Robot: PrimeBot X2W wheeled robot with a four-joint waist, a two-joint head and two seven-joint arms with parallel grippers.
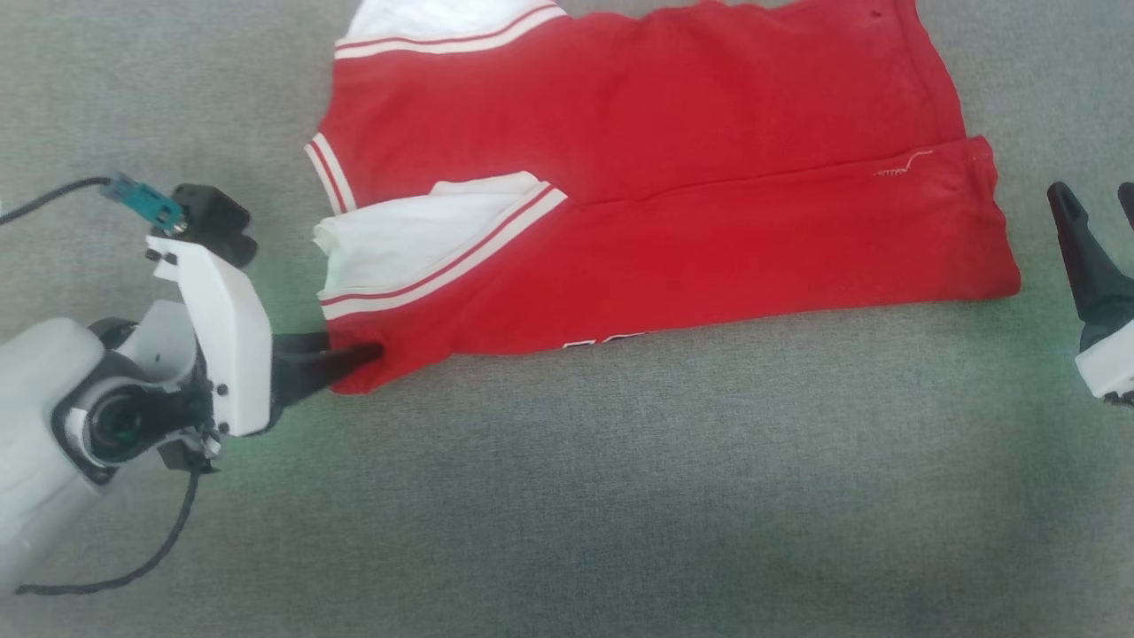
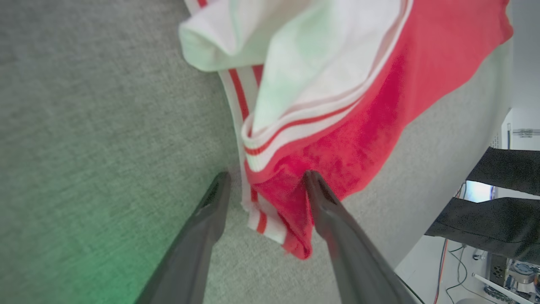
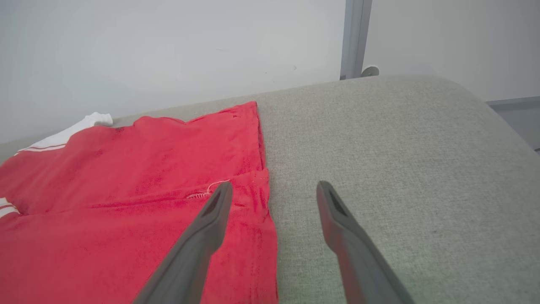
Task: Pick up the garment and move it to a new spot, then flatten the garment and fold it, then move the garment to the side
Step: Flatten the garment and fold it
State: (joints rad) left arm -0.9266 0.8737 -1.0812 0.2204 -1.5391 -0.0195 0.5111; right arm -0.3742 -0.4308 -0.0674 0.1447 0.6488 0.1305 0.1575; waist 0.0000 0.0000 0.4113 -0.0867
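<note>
Head view, beginning at the left: seeing the left gripper (image 1: pixel 368 354) reaching in low over the grey surface (image 1: pixel 620 496), spread wide and gripping nothing, tips meeting the near-left corner of the shirt (image 1: pixel 664 177). Left wrist view: watching that red corner and its striped trim lying between the two open fingers (image 2: pixel 335 219), one of them touching the red cloth. Passing to the middle: finding the shirt lying folded lengthwise on the surface, with a white sleeve (image 1: pixel 416 239) doubled over the red body at its left end, the hem (image 1: pixel 992 221) at its right end and a sliver of the number (image 1: pixel 607 341) peeking out along the near edge. Ending at the right: noting the right gripper (image 1: pixel 1094 190) hovering near the hem, apart from it, standing wide and holding nothing
</note>
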